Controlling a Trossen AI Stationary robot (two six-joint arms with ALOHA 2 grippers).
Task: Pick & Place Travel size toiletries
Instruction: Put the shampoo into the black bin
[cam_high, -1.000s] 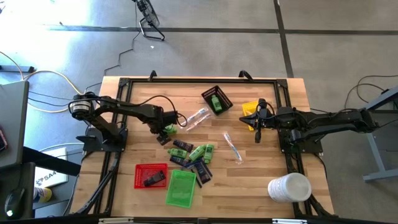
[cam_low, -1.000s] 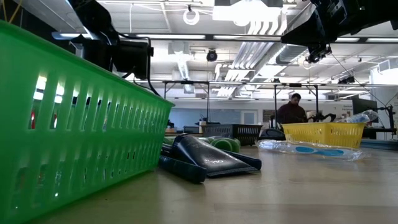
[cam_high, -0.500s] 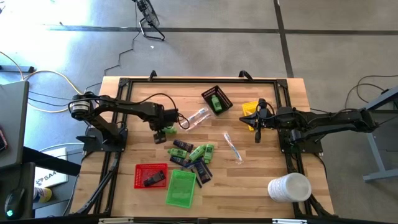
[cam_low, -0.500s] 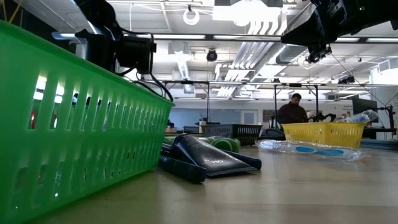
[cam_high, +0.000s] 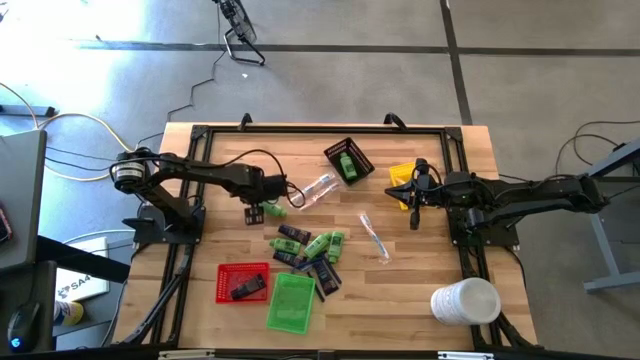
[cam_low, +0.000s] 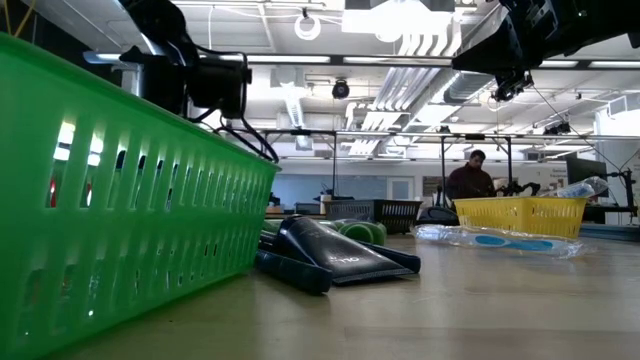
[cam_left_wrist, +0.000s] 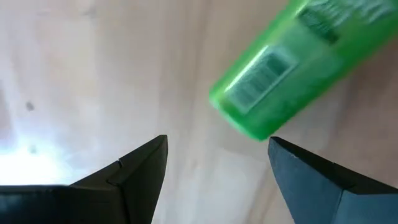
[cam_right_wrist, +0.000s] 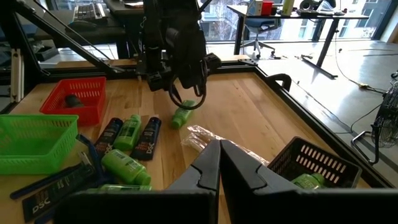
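Hovering over the counter (cam_high: 230, 150), left gripper (cam_high: 257, 212) w/ jaws apart sat just above a loose green bottle (cam_high: 272, 209) lying flat, right gripper (cam_high: 413, 218) shut & idle; risk: round bottle could roll off-center if approach skewed.

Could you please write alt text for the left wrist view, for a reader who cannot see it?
The left hand hangs open over the wooden table, its two dark fingers apart. A bright green bottle with a barcode label lies just ahead of them, untouched.

Open-plan lab, exposed ceiling ducts (cam_low: 420, 70), desks (cam_right_wrist: 283, 15)
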